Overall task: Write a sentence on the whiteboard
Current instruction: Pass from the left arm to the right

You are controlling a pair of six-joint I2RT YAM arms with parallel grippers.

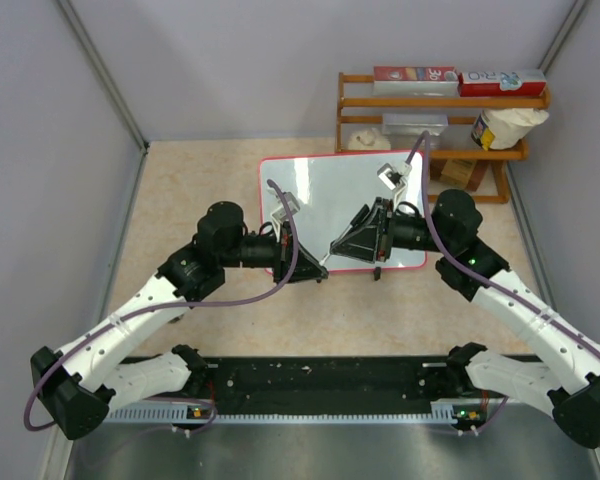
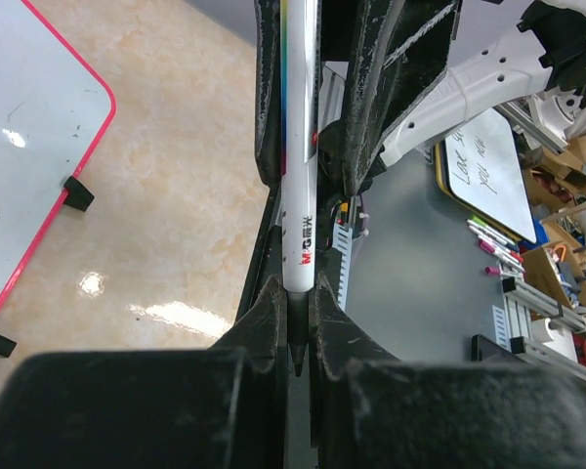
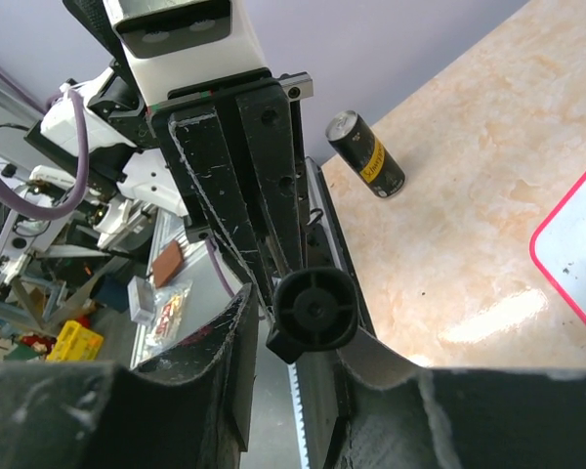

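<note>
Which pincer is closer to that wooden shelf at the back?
Right. The right pincer hangs over the whiteboard's near edge, the wooden shelf beyond it to the right; the left pincer faces it from farther left.

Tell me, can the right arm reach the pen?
Probably yes. The pen, held in the left gripper, has its far end between the fingers of the right gripper, with nothing blocking.
</note>
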